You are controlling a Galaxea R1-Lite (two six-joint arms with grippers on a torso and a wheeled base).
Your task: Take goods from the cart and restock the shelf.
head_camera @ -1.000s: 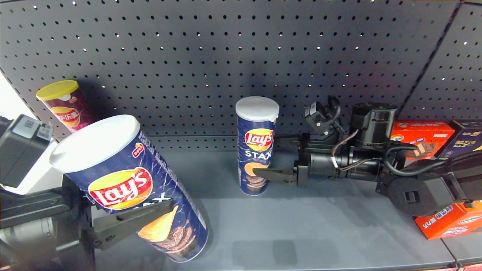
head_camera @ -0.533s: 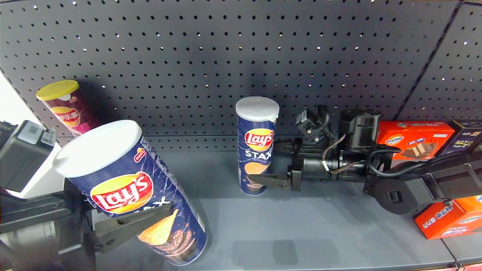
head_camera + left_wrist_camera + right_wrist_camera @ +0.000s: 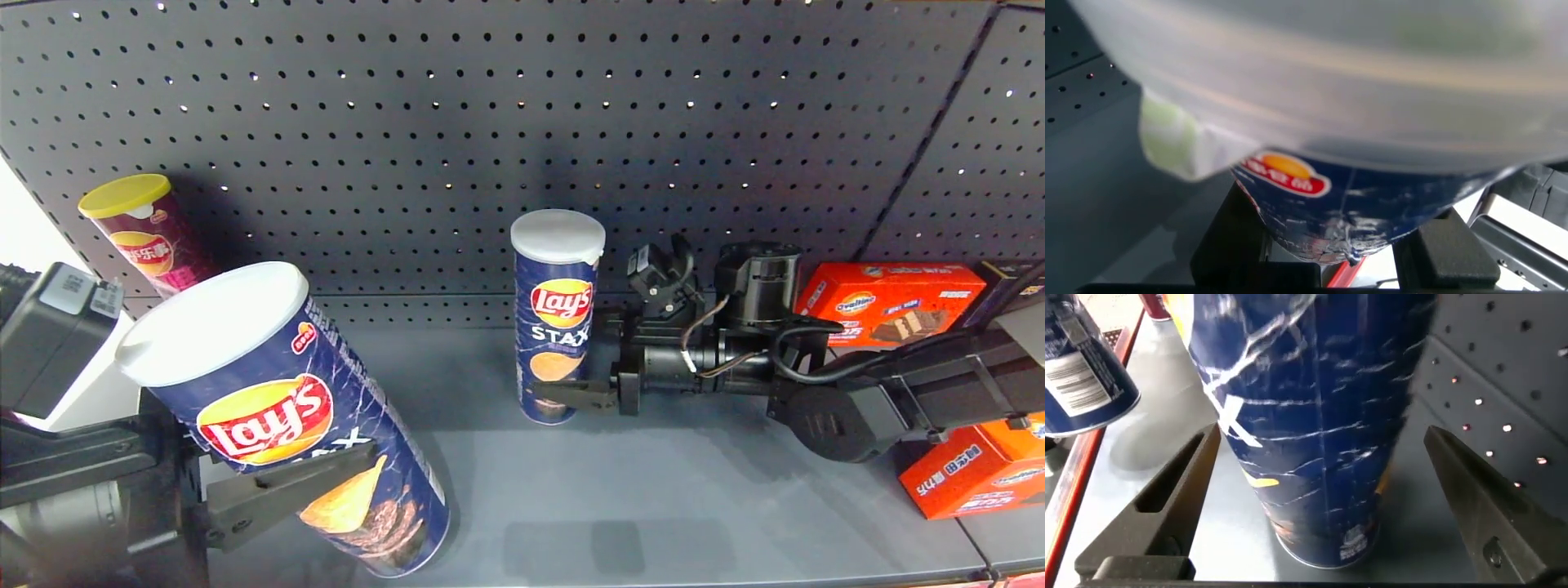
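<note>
A blue chip can [image 3: 558, 314] with a white lid stands upright mid-shelf near the pegboard. My right gripper [image 3: 571, 359] is open, one finger on each side of the can's lower half. In the right wrist view the can [image 3: 1315, 433] sits between the spread fingers [image 3: 1167, 498] with small gaps either side. At the shelf's front left, my left gripper [image 3: 326, 445] is shut on a second blue chip can [image 3: 286, 408], tilted with its lid toward the left. The left wrist view looks past that can's lid [image 3: 1331, 73] down its body [image 3: 1315, 212].
A maroon can with a yellow lid [image 3: 143, 229] stands at the back left. Orange boxes [image 3: 894, 302] [image 3: 971, 478] and a dark box [image 3: 1012, 298] lie at the right. The pegboard wall [image 3: 490, 122] closes the back. Bare grey shelf [image 3: 694, 490] lies in front of my right arm.
My right gripper has slid left along the shelf, so its open fingers now straddle the standing can. The held can on the left has shifted slightly.
</note>
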